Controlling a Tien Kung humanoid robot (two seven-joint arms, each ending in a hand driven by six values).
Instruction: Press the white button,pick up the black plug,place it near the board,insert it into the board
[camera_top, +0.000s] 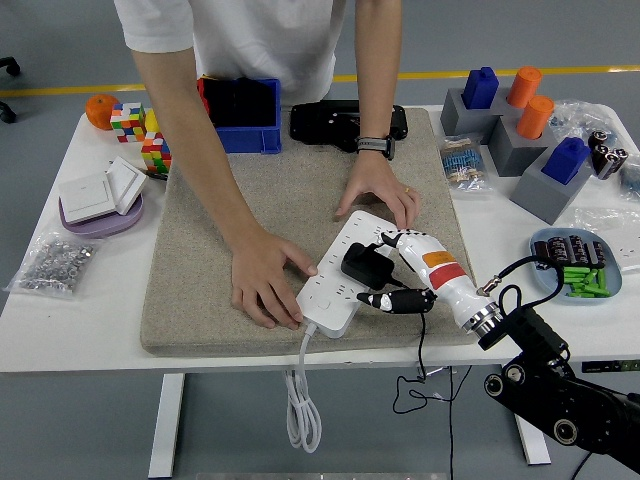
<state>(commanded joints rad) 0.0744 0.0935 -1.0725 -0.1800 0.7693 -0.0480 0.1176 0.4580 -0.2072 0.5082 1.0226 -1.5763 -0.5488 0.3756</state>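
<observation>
Right hand (400, 275) fingers (385, 300) clasp black plug (362, 265) over board (345, 275).

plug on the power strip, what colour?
Black. The plug sits on the white power strip, clearest in the head view.

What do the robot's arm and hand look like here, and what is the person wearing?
The right hand is white with black fingertips, an orange-red band and a silver wrist ring, on a black jointed arm with a black cable. The person wears a white short-sleeved shirt, a wristwatch and a ring.

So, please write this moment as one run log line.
right hand: on plug | plug: at board | person: both hands on board
</observation>
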